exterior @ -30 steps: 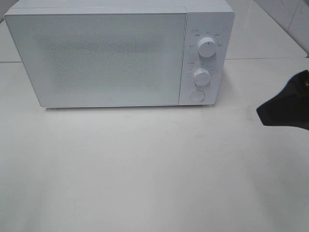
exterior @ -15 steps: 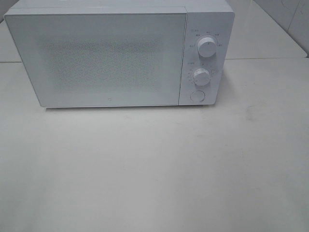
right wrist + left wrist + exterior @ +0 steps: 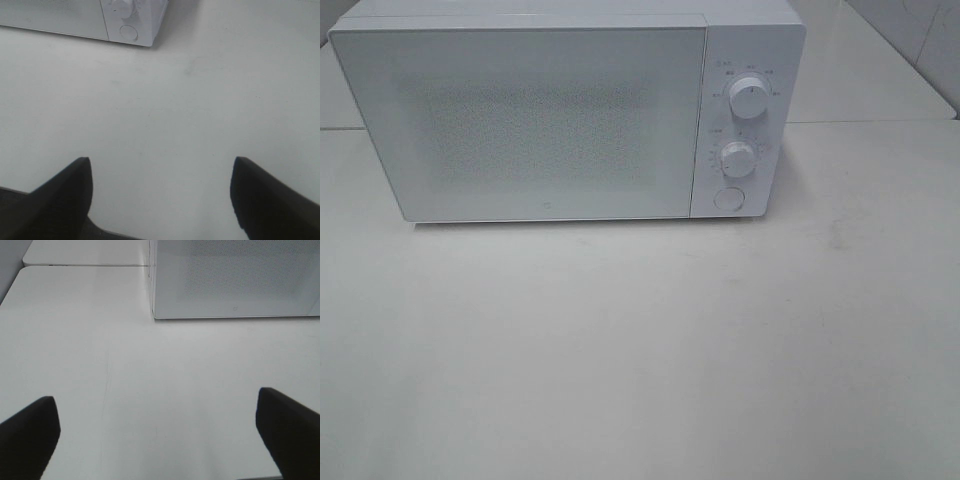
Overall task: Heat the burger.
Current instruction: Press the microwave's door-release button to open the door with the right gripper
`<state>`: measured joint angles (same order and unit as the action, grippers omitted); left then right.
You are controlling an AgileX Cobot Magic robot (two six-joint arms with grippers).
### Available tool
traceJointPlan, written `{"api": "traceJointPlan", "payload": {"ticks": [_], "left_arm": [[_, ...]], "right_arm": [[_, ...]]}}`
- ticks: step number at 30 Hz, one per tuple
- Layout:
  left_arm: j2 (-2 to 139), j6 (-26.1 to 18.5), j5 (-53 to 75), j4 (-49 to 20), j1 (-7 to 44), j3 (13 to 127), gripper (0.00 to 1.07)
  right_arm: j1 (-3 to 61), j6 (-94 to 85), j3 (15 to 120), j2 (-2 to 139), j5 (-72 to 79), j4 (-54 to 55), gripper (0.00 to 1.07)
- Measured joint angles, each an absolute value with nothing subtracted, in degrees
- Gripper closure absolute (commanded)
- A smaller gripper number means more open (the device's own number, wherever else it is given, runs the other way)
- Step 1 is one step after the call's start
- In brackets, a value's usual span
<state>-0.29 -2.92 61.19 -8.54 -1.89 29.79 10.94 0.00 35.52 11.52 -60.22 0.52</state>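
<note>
door shut, both pincers empty, burger out of sight

the left gripper (image 3: pixel 155 402) hangs over bare table with its jaws spread wide and nothing between them. the right gripper (image 3: pixel 161 162) is likewise parted and empty, facing the microwave's control corner. neither arm shows in the high view. the white table (image 3: pixel 640 350) carries only the microwave (image 3: pixel 540 120), with its door (image 3: pixel 520 130) closed flat. no arm is near the upper knob (image 3: pixel 749 97), the lower knob (image 3: pixel 737 158) or the round button (image 3: pixel 728 198). the burger appears in no view, and the frosted door hides the inside, so i cannot tell whether it sits in there. if it does, loading looks done and little is left. the knob settings are too small to read.
</note>
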Motion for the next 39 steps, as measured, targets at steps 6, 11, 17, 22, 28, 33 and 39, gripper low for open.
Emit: {"api": "traceJointPlan", "payload": {"ticks": [6, 11, 17, 22, 28, 33, 39], "left_arm": [[-0.3, -2.9, 61.2, -8.5, -1.9, 29.8, 0.07], [-0.3, -2.9, 61.2, -8.5, -1.9, 29.8, 0.07], [-0.3, -2.9, 61.2, -8.5, -1.9, 29.8, 0.07], [-0.3, -2.9, 61.2, -8.5, -1.9, 29.8, 0.07], [-0.3, -2.9, 61.2, -8.5, -1.9, 29.8, 0.07], [-0.3, -2.9, 61.2, -8.5, -1.9, 29.8, 0.07], [-0.3, -2.9, 61.2, -8.5, -1.9, 29.8, 0.07]], "right_arm": [[8.4, 0.4, 32.8, 4.3, -62.6, 0.5, 0.32], [7.8, 0.9, 31.0, 0.7, -62.8, 0.5, 0.32], [7.7, 1.1, 30.7, -0.2, -61.2, 0.5, 0.32], [7.7, 1.2, 28.9, -0.2, -58.4, 0.5, 0.32], [7.7, 1.2, 28.6, -0.2, -57.9, 0.5, 0.32], [7.7, 1.2, 28.6, -0.2, -57.8, 0.5, 0.32], [7.7, 1.2, 28.6, -0.2, -57.8, 0.5, 0.32]]}}
